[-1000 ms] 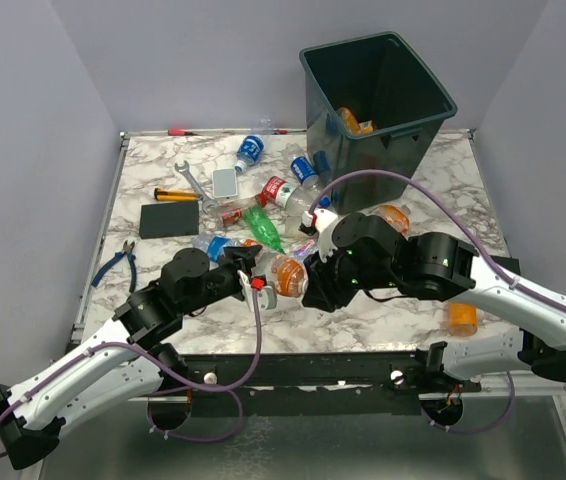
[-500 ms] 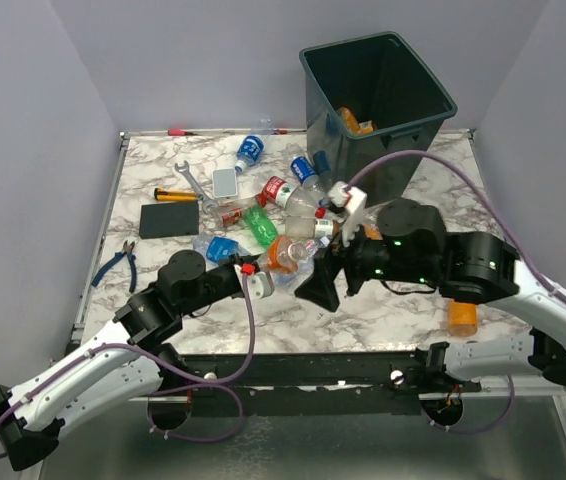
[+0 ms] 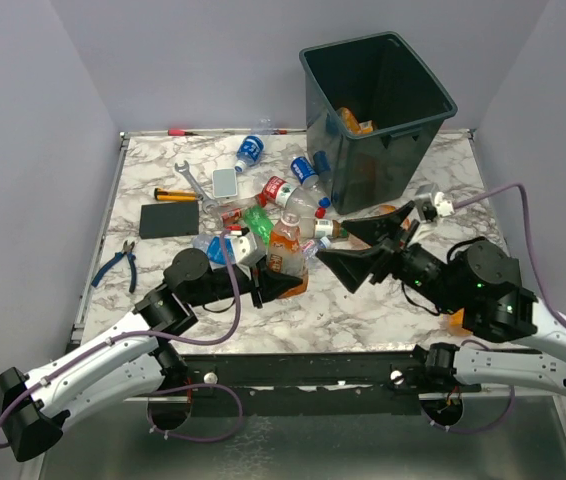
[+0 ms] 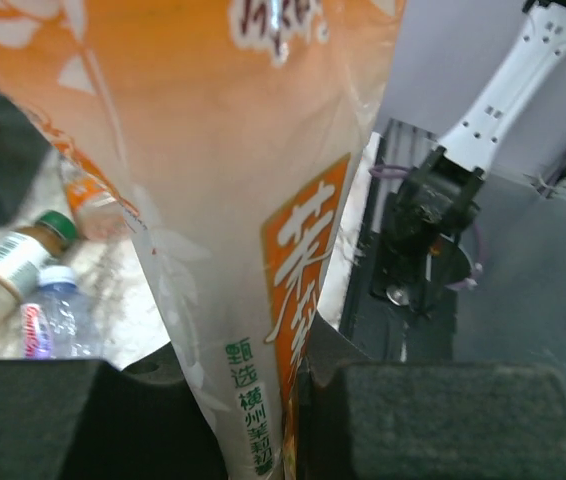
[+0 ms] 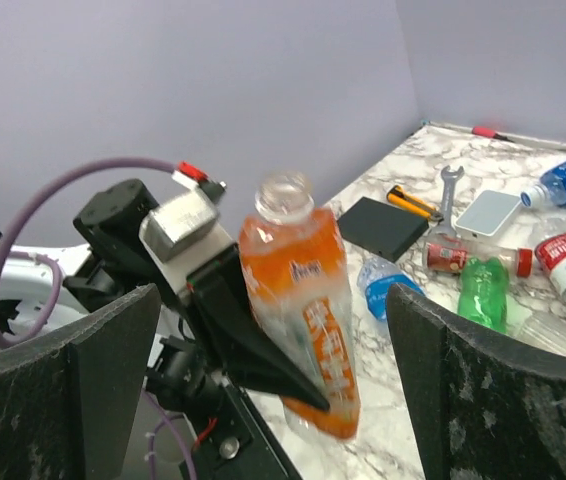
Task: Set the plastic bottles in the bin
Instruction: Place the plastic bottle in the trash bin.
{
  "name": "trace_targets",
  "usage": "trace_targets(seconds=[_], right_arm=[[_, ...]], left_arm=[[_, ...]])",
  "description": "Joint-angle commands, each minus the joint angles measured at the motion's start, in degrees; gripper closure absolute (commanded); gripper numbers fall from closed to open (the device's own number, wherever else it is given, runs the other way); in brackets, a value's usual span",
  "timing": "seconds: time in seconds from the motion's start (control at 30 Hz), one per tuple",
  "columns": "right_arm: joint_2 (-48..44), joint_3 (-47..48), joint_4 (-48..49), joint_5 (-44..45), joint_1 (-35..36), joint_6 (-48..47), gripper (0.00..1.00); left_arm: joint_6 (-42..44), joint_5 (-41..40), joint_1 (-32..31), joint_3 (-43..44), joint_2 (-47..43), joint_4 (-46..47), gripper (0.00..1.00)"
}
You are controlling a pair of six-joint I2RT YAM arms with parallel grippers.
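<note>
An orange plastic bottle [image 3: 285, 247] stands upright above the table's front middle, with my left gripper [image 3: 281, 284] shut on its lower end. In the left wrist view the bottle [image 4: 233, 200] fills the frame, pinched between the pads [image 4: 443, 420]. My right gripper [image 3: 363, 245] hangs open just to its right, not touching it. Seen from the right wrist, the bottle [image 5: 303, 310] sits between the wide fingers [image 5: 503, 390] but farther off. Several more bottles [image 3: 298, 198] lie in a pile mid-table. The bin [image 3: 403, 150] stands at the back right with an orange bottle [image 3: 353, 122] inside.
A wrench [image 3: 193, 180], a yellow-handled tool [image 3: 175, 196], a grey slab [image 3: 225, 182] and a black slab [image 3: 168, 220] lie at the left. Blue pliers [image 3: 118, 262] sit near the left edge. Another orange bottle [image 3: 460, 320] shows behind the right arm.
My right gripper let go of the orange bottle, opened wide and drew back to the right. My left gripper shut on the bottle and now holds it upright.
</note>
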Motion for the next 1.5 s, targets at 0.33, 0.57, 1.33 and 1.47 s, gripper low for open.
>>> trace_targets(seconds=[0.33,0.57,1.33,1.47], right_arm=[[15.36,3.09,12.66,2.41,0.32,0.75,0.14],[20.64,8.14,7.88,3.32,0.32,2.58,0.32],[23.53,13.2,-1.18,5.66,0.32,1.94,1.0],[23.3,23.45,-6.61,13.53,0.33,-7.05,1.0]], left_arm=[[-5.28,6.75,0.18,-6.17,-2.37,5.86,1.0],[-5.04,6.56,0.18,-6.66,-3.26,6.17,1.0],[-4.77,-0.39,0.19,-9.09,-7.32,7.88,0.11],[-3.79,-8.0,0.18,-9.69,-10.92,6.98,0.01]])
